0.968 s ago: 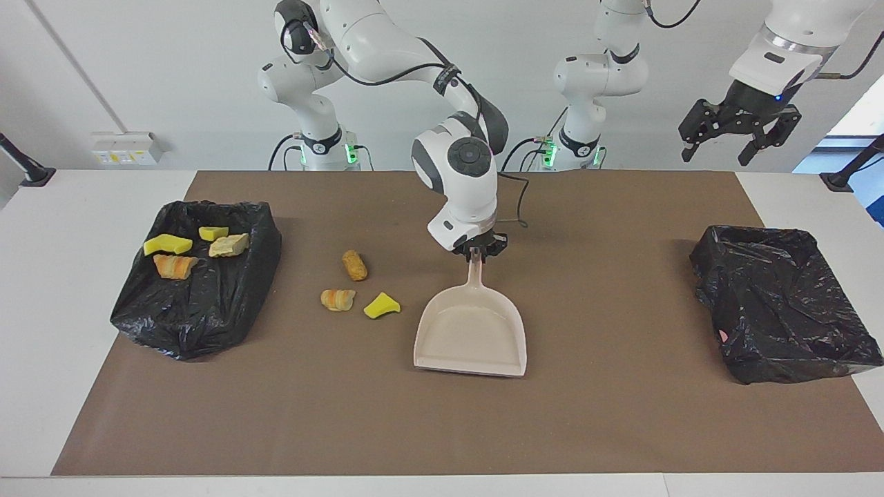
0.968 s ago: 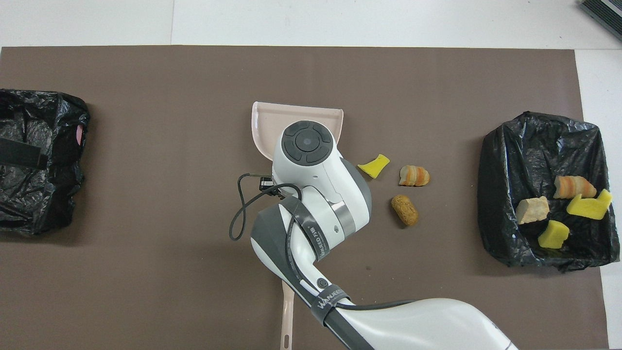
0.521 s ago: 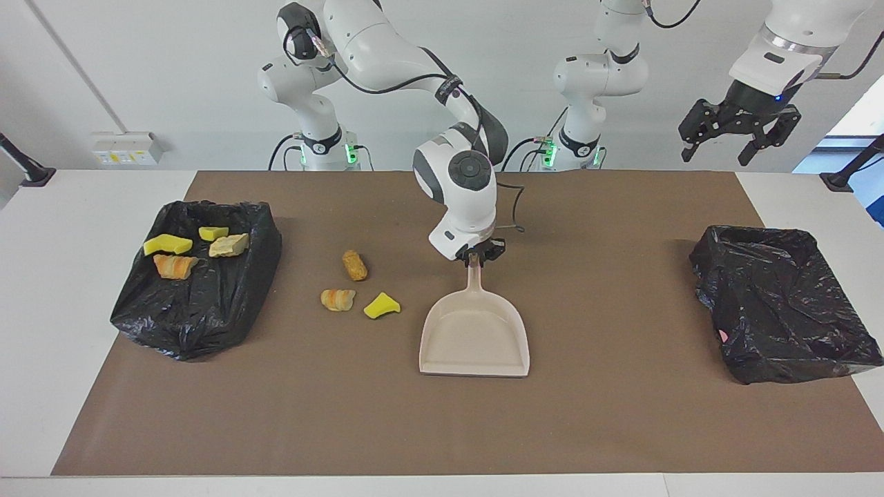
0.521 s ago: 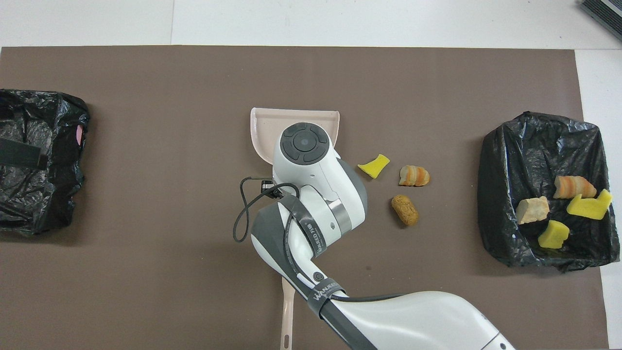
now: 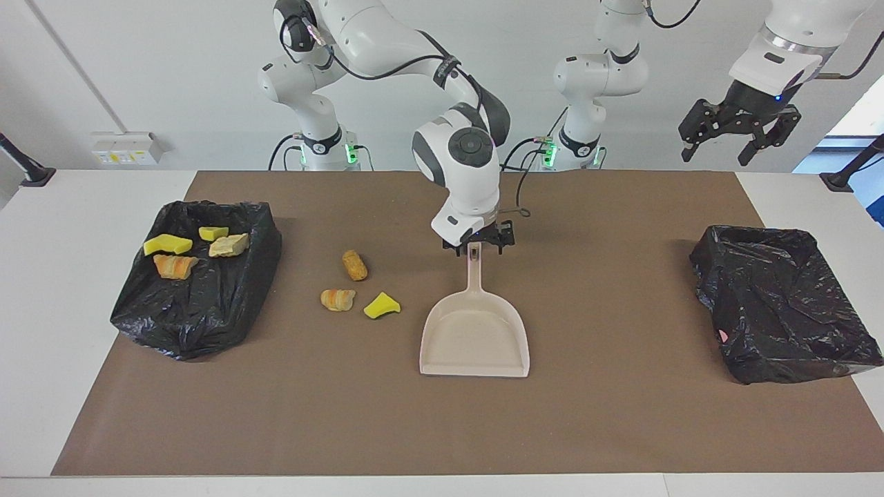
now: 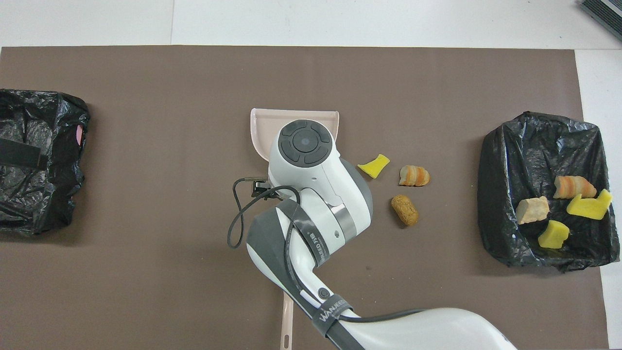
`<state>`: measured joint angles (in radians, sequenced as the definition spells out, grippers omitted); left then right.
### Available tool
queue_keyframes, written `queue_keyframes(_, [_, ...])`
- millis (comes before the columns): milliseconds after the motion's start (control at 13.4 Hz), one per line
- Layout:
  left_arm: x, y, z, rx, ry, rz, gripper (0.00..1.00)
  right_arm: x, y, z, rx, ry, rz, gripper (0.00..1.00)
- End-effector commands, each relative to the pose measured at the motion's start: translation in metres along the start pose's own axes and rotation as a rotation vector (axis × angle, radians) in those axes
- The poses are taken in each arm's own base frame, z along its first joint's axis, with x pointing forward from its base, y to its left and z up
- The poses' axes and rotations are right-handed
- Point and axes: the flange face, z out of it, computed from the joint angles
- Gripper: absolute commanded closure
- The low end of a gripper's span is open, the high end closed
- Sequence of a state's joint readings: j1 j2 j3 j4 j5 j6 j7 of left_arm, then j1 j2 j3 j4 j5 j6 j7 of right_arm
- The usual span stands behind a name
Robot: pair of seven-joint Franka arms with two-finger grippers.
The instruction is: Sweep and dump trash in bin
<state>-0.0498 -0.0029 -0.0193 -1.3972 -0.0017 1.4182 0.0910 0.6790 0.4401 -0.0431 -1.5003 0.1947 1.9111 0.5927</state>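
Trash (image 5: 381, 305) beside dustpan (image 5: 474, 335); arm reads "WANJEED".

Bare mat (image 5: 608, 290) lies between the dustpan (image 5: 474, 338) and the black bin (image 5: 780, 304); three trash bits (image 5: 356, 286) crowd the dustpan's other flank.

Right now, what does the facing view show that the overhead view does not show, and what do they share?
Only the facing view shows the whole right gripper, open just above the tip of the dustpan handle, and the left gripper, open and waiting high over the left arm's end of the table.

Only the overhead view shows a second beige handle at its bottom edge; there the right arm hides most of the dustpan.

Both show three loose trash pieces on the brown mat, four more in one black bin, and the other black bin.
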Motion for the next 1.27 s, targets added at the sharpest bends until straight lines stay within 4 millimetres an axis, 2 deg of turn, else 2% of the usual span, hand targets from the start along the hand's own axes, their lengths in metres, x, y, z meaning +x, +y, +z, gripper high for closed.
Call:
queue_keyframes(0, [-0.003, 0.001, -0.004, 0.017, -0.004, 0.003, 0.00, -0.058, 0.017, -0.043, 0.023, -0.036, -0.018, 0.00])
queue_keyframes(74, [-0.004, 0.001, -0.004, 0.016, -0.011, -0.005, 0.00, -0.083, 0.020, -0.045, 0.002, -0.067, -0.015, 0.00])
queue_keyframes(149, [-0.005, 0.004, -0.004, 0.016, -0.011, 0.001, 0.00, -0.111, 0.015, -0.041, -0.016, -0.091, -0.024, 0.00])
queue_keyframes(372, [-0.002, 0.019, -0.002, 0.015, 0.003, 0.028, 0.00, -0.176, 0.011, -0.021, -0.025, -0.158, 0.022, 0.00])
queue_keyframes(521, [0.006, 0.038, 0.001, 0.012, 0.044, 0.065, 0.00, -0.214, 0.020, -0.001, 0.017, -0.161, 0.057, 0.00])
queue_keyframes(595, [0.012, 0.051, 0.012, 0.011, 0.049, 0.089, 0.00, -0.229, 0.030, 0.008, 0.047, -0.153, 0.070, 0.00])
queue_keyframes(670, [0.018, 0.066, 0.023, 0.009, 0.053, 0.100, 0.00, -0.240, 0.035, 0.023, 0.065, -0.152, 0.077, 0.00])
queue_keyframes(819, [0.026, 0.097, 0.047, 0.002, 0.065, 0.094, 0.00, -0.250, 0.035, 0.051, 0.078, -0.130, 0.069, 0.00])
queue_keyframes(968, [0.033, 0.149, 0.090, -0.009, 0.063, 0.110, 0.00, -0.247, 0.039, 0.070, 0.089, -0.096, 0.077, 0.00])
queue_keyframes(1042, [0.033, 0.167, 0.109, -0.014, 0.063, 0.103, 0.00, -0.252, 0.035, 0.084, 0.092, -0.078, 0.072, 0.00])
queue_keyframes(1191, [0.033, 0.191, 0.131, -0.026, 0.083, 0.100, 0.00, -0.263, 0.028, 0.105, 0.097, -0.052, 0.060, 0.00])
